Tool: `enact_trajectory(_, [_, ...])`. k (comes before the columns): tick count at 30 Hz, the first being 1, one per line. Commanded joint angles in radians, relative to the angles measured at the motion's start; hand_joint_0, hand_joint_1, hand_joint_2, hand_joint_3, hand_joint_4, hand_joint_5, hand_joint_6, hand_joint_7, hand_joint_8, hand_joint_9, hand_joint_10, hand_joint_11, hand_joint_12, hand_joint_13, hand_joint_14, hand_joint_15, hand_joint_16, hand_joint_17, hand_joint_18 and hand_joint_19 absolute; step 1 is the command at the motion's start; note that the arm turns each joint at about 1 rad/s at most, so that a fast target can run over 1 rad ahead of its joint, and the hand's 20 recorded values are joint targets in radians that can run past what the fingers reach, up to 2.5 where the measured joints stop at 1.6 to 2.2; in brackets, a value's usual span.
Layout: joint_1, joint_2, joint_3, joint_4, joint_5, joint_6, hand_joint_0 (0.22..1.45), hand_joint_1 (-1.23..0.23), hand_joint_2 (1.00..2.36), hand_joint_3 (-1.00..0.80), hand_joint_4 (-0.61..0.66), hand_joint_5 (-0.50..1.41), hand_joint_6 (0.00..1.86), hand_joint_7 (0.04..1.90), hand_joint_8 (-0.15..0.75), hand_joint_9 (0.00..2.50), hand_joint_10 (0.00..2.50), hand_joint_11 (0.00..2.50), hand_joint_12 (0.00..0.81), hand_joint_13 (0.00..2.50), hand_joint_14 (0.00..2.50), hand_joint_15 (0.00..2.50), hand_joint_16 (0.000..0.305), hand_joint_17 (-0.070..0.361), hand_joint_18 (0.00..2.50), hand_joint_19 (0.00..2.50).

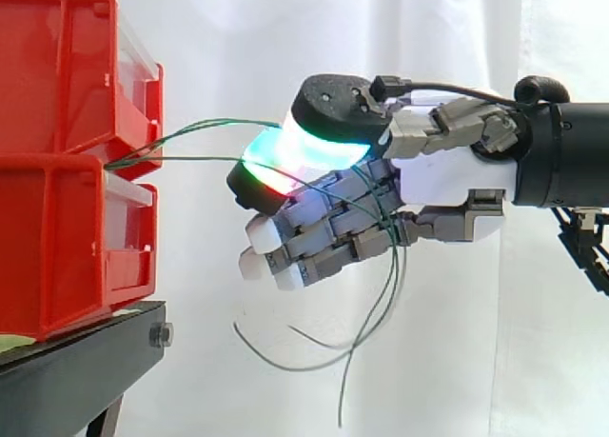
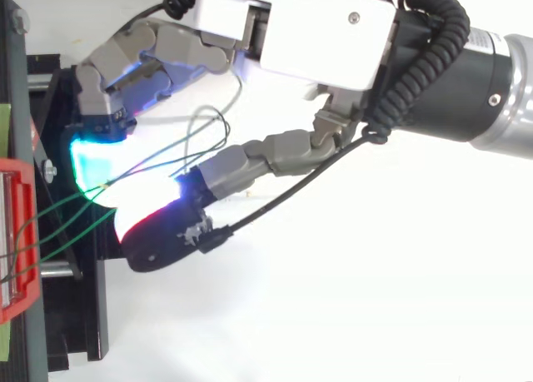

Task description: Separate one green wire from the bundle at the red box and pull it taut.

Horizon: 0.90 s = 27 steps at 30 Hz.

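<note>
The main risk is judged to be that more than one strand is drawn at once: at least two green wires (image 1: 181, 157) are seen running from the gap between the stacked red bins (image 1: 57, 85) into the same pinch, so a pull from here could tighten several together instead of isolating one. A second risk is slip, since thin wire held between thick glowing pads (image 1: 304, 149) could slide out under load if the squeeze is light; too hard or skewed a pull could instead drag on the bins sitting on the black stand (image 1: 76, 361). The hand (image 1: 447, 185) is closed: its thumb and a fingertip are pressed together on the wires, and the remaining fingers are curled beneath the palm. The wires are stretched across open air from the bins, just in front of the hand in the side view, with the lower strand nearly straight and the upper one arched with slack. Past the pinch they are threaded across the curled fingers, and their loose ends (image 1: 341, 404) are left hanging below the palm.
</note>
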Motion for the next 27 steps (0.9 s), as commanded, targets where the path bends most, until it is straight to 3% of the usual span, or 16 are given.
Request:
enact_trajectory(1, [0.001, 0.000, 0.000, -0.001, 0.000, -0.001, 0.62, -0.84, 1.00, -0.45, 0.18, -0.17, 0.91, 1.07, 0.299, 0.81, 0.01, 0.57, 0.338, 0.60, 0.01, 0.24, 0.046, 0.103, 0.57, 0.24])
enact_trajectory(15, [0.005, 0.000, -0.001, 0.001, 0.003, 0.004, 0.52, -0.48, 1.00, -0.50, 0.20, -0.16, 0.89, 1.07, 0.330, 0.87, 0.01, 0.56, 0.358, 0.61, 0.01, 0.27, 0.047, 0.106, 0.52, 0.28])
enact_trajectory(20, [0.005, -0.001, -0.001, 0.001, 0.003, 0.004, 0.55, -0.49, 1.00, -0.47, 0.20, -0.16, 0.88, 1.09, 0.324, 0.87, 0.01, 0.56, 0.350, 0.61, 0.01, 0.27, 0.045, 0.101, 0.49, 0.29])
enact_trajectory(21, [0.005, 0.000, -0.001, -0.001, 0.003, 0.004, 0.58, -0.58, 1.01, -0.40, 0.19, -0.16, 0.88, 1.10, 0.322, 0.87, 0.01, 0.56, 0.346, 0.60, 0.01, 0.27, 0.044, 0.099, 0.49, 0.29])
enact_trajectory(27, [0.005, 0.000, -0.001, -0.001, 0.003, 0.004, 0.58, -0.69, 1.01, -0.33, 0.20, -0.17, 0.89, 1.10, 0.311, 0.85, 0.01, 0.56, 0.346, 0.60, 0.01, 0.28, 0.045, 0.101, 0.49, 0.29])
